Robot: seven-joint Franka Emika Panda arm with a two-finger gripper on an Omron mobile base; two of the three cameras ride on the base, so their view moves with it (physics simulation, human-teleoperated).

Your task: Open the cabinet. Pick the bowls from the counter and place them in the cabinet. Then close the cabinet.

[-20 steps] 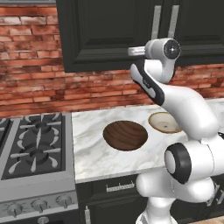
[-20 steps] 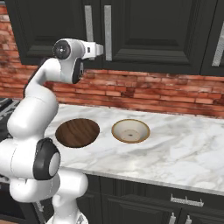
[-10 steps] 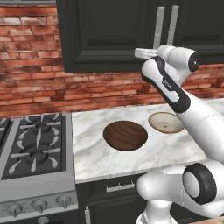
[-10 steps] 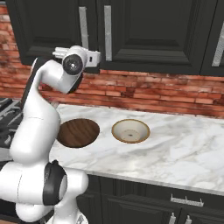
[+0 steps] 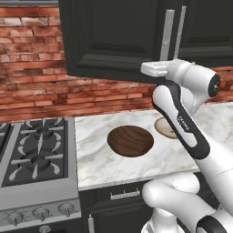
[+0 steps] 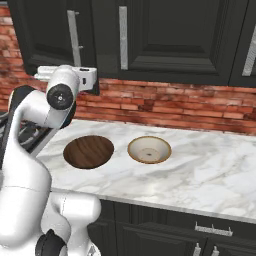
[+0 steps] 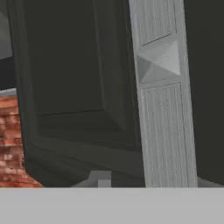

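Note:
The black cabinet (image 5: 109,36) hangs above the marble counter (image 5: 104,164). Its left door (image 6: 45,35) stands slightly ajar. My gripper (image 5: 164,66) is at the lower end of that door's silver handle (image 5: 167,32), open around it; the fingertips are hidden. In the hand view the handle (image 7: 162,109) fills the right side, very close. On the counter lie the dark brown bowl (image 5: 130,140) and, to its right, the cream bowl (image 5: 164,129), partly behind my arm. From the right base view I see the gripper (image 6: 79,70), brown bowl (image 6: 89,151) and cream bowl (image 6: 149,149).
A gas stovetop (image 5: 36,154) adjoins the counter on the left. The right door's handle (image 6: 122,37) is beside the left one. Red brick wall (image 6: 175,102) runs between cabinet and counter. Dark drawers (image 6: 210,230) sit under the counter.
The gripper reached the left door's handle and is open around it. The door's handle edge has swung away from the neighbouring door. The bowls have not moved.

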